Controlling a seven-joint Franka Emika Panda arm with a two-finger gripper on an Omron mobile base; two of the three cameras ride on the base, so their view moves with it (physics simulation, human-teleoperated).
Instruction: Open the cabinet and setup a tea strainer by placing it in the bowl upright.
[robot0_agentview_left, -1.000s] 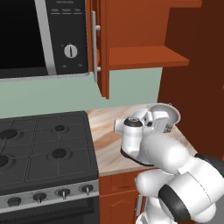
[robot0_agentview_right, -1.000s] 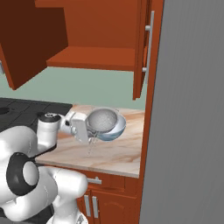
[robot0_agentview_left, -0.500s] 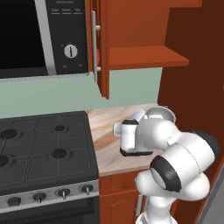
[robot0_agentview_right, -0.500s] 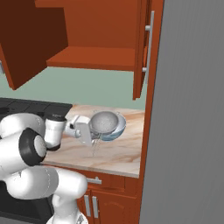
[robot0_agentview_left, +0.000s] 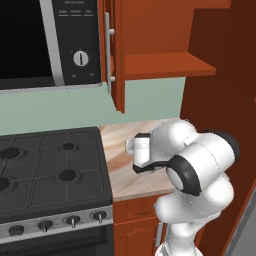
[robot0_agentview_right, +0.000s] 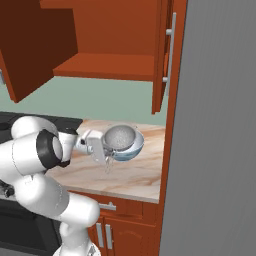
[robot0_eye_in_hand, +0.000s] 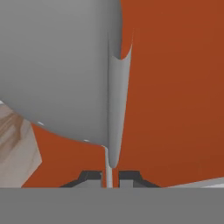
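Two doors of the cabinet (robot0_agentview_right: 107, 30) hang wide open, so that job is done. Moving right along the counter (robot0_agentview_right: 135, 175), the white arm has raised its elbow, and its gripper (robot0_agentview_right: 102, 150) stays beside the bowl (robot0_agentview_right: 131, 149). The tea strainer (robot0_agentview_right: 120, 138) is held in the air in front of the bowl with its round grey basket showing above the rim, about where it was a moment ago. Up close, the jaws are pressed together on the thin handle (robot0_eye_in_hand: 107, 170). It is not placed yet; bringing it over and into the bowl seems next.
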